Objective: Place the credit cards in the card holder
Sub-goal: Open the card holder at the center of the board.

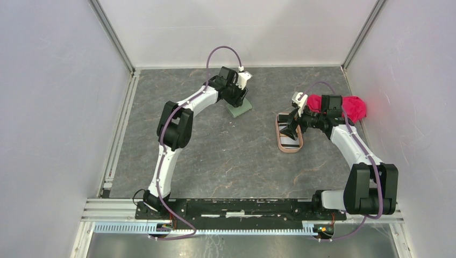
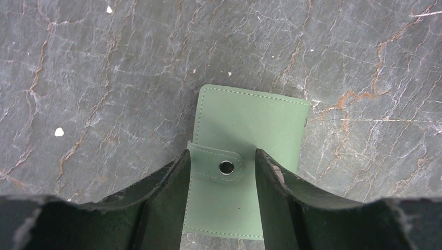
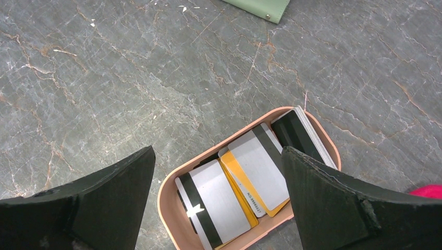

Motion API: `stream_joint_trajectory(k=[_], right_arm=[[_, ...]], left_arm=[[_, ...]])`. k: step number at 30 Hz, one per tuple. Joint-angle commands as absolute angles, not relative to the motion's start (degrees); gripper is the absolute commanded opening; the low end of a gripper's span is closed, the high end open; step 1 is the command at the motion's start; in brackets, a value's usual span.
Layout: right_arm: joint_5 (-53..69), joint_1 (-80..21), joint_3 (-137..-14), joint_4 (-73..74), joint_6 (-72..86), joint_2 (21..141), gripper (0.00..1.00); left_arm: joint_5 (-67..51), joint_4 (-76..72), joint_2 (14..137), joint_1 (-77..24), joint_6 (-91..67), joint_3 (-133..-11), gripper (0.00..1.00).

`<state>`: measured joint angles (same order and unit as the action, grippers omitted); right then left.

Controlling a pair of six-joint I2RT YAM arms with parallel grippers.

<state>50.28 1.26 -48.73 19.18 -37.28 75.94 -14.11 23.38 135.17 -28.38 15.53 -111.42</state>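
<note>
The sage-green card holder (image 2: 250, 135) lies closed and flat on the grey floor, its snap tab (image 2: 226, 166) fastened. My left gripper (image 2: 221, 161) hangs open right over it, the jaws either side of the tab. In the top view the holder (image 1: 240, 108) peeks out under the left gripper (image 1: 237, 95). Several credit cards (image 3: 250, 169), whitish with dark stripes, yellow-orange and dark, lie stacked in the pinkish-brown tray (image 3: 172, 208). My right gripper (image 3: 219, 161) is open and empty above the tray. In the top view it (image 1: 292, 124) sits over the tray (image 1: 289, 146).
A red-pink cloth (image 1: 352, 107) lies bunched at the back right behind the right arm. White walls with metal rails enclose the grey marbled floor. A corner of the card holder (image 3: 260, 8) shows at the top of the right wrist view.
</note>
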Motion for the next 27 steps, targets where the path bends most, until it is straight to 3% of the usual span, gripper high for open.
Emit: stream_joint_trajectory(k=[1,21,27], right_arm=[[50.36,1.46,-50.1,18.1,-36.77,76.03,0.98],[50.27,1.53,-50.02,17.94,-36.67,76.18,0.98],[50.36,1.5,-49.86,17.89,-36.57,75.87,0.98]], left_arm=[[-14.54,19.39,130.13,-27.51,12.09,-109.33,0.56],[-13.82,25.67,134.78,-27.43,13.84,-113.3,0.53],[-13.53,26.56,135.57,-27.43,13.55,-114.33,0.44]])
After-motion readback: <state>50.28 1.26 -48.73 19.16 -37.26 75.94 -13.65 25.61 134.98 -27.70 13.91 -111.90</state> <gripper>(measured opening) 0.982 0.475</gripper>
